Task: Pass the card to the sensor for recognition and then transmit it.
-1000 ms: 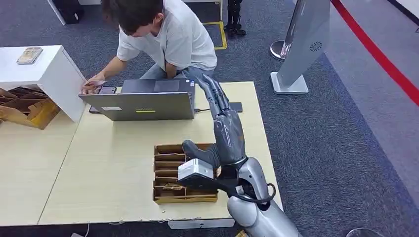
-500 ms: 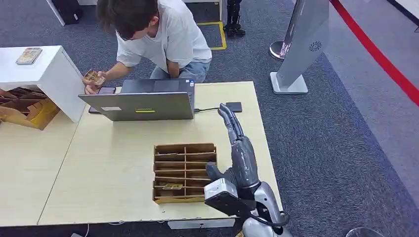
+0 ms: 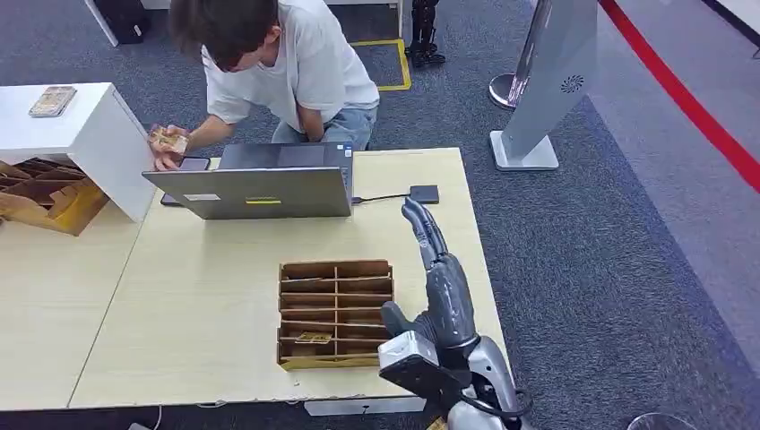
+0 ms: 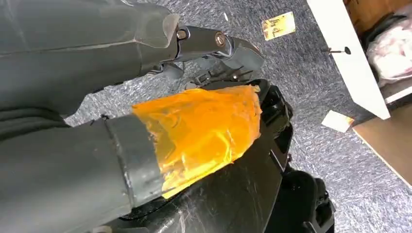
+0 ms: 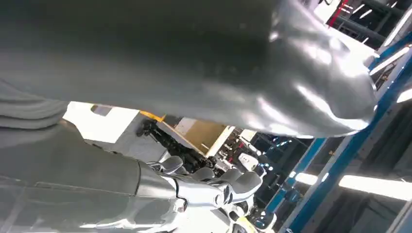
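Head view, right hand: the right hand point(image 3: 436, 278) stands over the bench point(image 3: 197, 296), fingers stretched out straight and apart, nothing in them. A second ago it reached far forward, fingertips up by the laptop point(image 3: 255, 186); it has since drawn back and sunk toward the robot's body.
Head view, sensor: the small dark flat sensor point(image 3: 424, 193), joined by a cable to the laptop, lies just ahead of the fingertips, apart from them.
Head view, card: the person point(image 3: 278, 63) beyond the laptop, well ahead and to the left of the right hand, holds a small printed card point(image 3: 168, 140). A second ago that hand was down by the bench edge; now it is lifted with the card in it.
Meaning for the task: I judge this card delivered and the arm retreating; the next pick would come from the tray.
Head view, tray: a brown cardboard tray point(image 3: 335, 313) with thin dividers sits just left of the right hand; one slot holds another flat card point(image 3: 313, 338).
Textures: the bench is pale smooth wood laminate, the hand glossy grey with darker fingers.
Left wrist view: the left hand point(image 4: 145, 97) hangs over grey carpet, its thumb wrapped in crinkled glossy orange tape point(image 4: 199, 131); fingers curl loosely, and I cannot tell whether they are closed. Loose cards point(image 4: 278, 25) lie on the floor beyond it.
Right wrist view: grey cover, pale fingers extended, nothing held.
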